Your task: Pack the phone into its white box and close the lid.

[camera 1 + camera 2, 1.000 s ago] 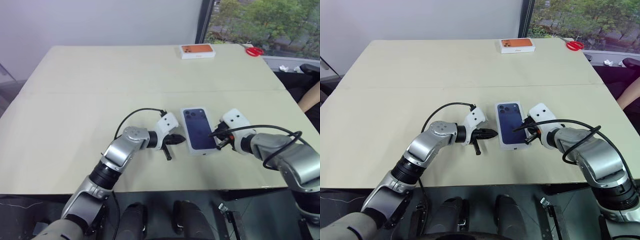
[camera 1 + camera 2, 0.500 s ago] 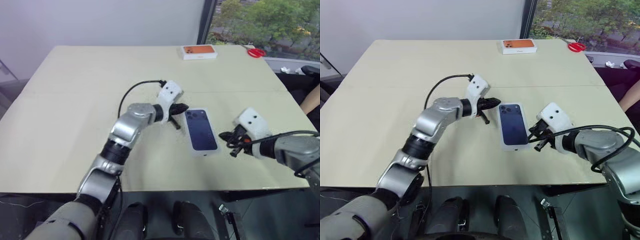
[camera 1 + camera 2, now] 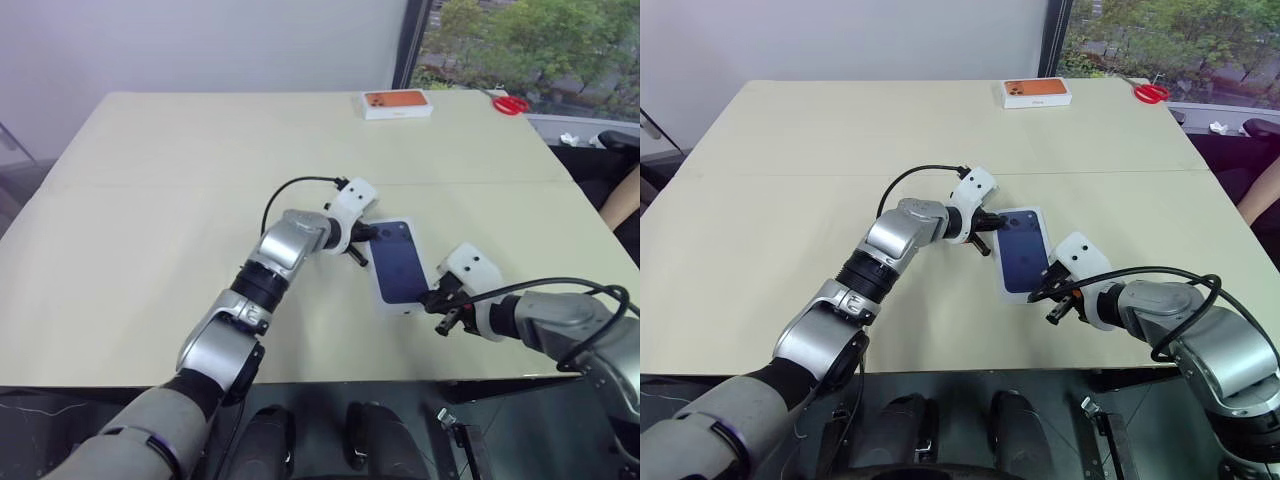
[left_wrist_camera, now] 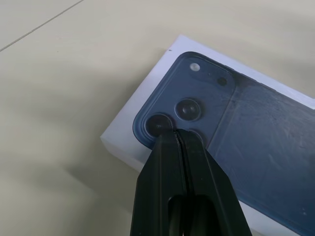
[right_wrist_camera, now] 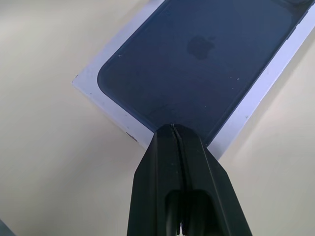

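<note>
Since one second ago, the left gripper [image 3: 362, 236] has gone from beside the phone [image 3: 398, 262] to its camera corner, and the right gripper [image 3: 436, 301] has moved to the near corner. Both have their fingers pressed together and hold nothing. The phone lies in the box [image 4: 129, 129], at 5 o'clock from table centre. Pushing with closed tips at 11 and 5 o'clock may turn or slide the box. Another box, at 12 o'clock, is far away.

An orange-topped box [image 3: 396, 102] and red scissors [image 3: 510, 102] lie on the far table [image 3: 150, 200].
</note>
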### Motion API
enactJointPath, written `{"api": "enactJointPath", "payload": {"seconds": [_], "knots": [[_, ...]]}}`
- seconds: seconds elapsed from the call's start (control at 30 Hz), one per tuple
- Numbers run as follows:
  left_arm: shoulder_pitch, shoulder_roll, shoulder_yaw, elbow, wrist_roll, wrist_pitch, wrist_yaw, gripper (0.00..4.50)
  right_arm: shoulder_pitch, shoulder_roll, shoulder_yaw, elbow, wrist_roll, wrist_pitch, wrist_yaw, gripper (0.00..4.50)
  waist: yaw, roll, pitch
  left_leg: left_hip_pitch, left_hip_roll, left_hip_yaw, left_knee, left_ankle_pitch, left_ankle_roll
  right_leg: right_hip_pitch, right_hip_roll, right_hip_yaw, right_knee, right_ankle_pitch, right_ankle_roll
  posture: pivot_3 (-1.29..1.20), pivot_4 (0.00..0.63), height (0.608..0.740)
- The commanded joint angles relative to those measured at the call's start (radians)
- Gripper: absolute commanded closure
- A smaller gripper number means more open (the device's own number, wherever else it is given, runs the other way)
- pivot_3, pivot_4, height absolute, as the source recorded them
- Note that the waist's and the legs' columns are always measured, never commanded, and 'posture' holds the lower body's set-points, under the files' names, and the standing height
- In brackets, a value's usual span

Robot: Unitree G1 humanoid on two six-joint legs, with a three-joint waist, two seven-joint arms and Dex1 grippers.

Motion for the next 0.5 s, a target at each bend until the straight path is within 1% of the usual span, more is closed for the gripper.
{"api": "enactJointPath", "payload": {"seconds": [0.03,0.13,0.27,0.33,0.4,0.5], "knots": [[0.042,0.014,-0.035,-0.022,0.025,0.029,-0.024,4.5,-0.004,0.011,0.006,0.008,0.004,0.041,-0.013,4.46,0.0,0.0,0.0,0.001,0.0,0.0,0.0,0.0,0.0,0.001,0.0,0.0,0.0,0.0,0.0,0.0,0.15,0.74],[0.057,0.021,0.008,-0.049,0.011,0.022,-0.005,4.5,-0.015,0.028,-0.004,0.002,0.0,0.035,-0.023,4.46,0.0,0.0,0.0,0.003,0.0,0.0,0.0,0.0,0.0,0.003,0.0,0.0,-0.001,0.0,0.0,0.0,0.15,0.74],[0.087,0.038,0.145,-0.132,-0.049,-0.087,0.039,4.5,-0.021,0.037,-0.025,0.003,-0.085,-0.091,-0.075,4.46,-0.005,0.0,0.0,0.004,0.0,0.0,0.0,0.0,0.0,0.004,0.0,0.0,0.0,0.0,0.0,0.0,0.15,0.74],[0.137,0.078,0.204,-0.224,-0.08,-0.14,0.027,4.5,-0.012,0.047,-0.063,0.031,-0.147,-0.191,-0.11,4.46,-0.004,0.0,0.0,0.004,0.001,0.0,-0.001,0.0,0.0,0.002,0.0,0.001,0.001,0.0,0.0,0.0,0.15,0.74],[0.225,0.153,0.249,-0.337,-0.096,-0.195,0.001,4.5,0.009,0.058,-0.119,0.081,-0.189,-0.275,-0.129,4.46,-0.003,0.0,0.0,0.003,0.001,0.001,-0.001,0.0,0.0,0.0,0.0,0.001,0.002,0.0,0.0,0.0,0.15,0.74],[0.355,0.257,0.298,-0.45,-0.124,-0.237,-0.041,4.5,0.036,0.071,-0.182,0.129,-0.21,-0.355,-0.126,4.46,-0.002,0.0,0.0,0.003,0.001,0.001,-0.002,0.0,0.0,0.0,0.0,0.001,0.002,0.0,0.0,0.0,0.15,0.74]]}}
